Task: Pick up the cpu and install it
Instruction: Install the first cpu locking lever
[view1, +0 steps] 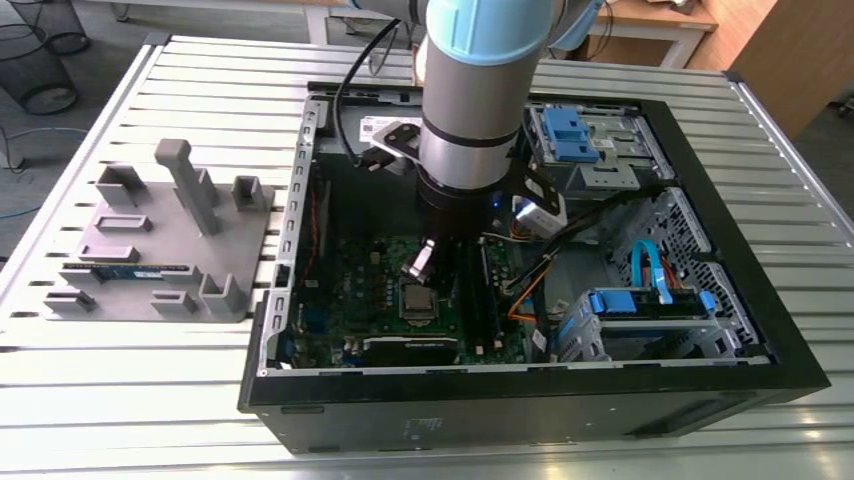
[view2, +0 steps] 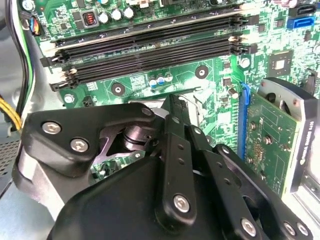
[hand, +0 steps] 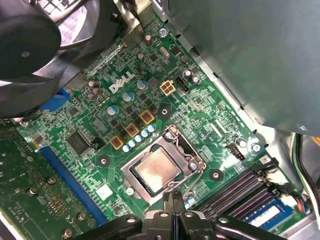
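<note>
Currently: cpu (hand: 159, 170) lies flat in the socket frame (hand: 186, 150) on the motherboard (hand: 200, 107), silvery top showing. End effector (hand: 172, 198) hangs near the frame's edge with its fingers clenched tip to tip, nothing between them and clear of the cpu. Memory slots (hand: 235, 190) run just beside the socket. Exterior view: arm (view1: 467, 100) reaches down into the open case (view1: 534, 395), which lies on the table (view1: 134, 400). A grey holder (view1: 160, 250) sits just beside the case, on the exterior view's left.
</note>
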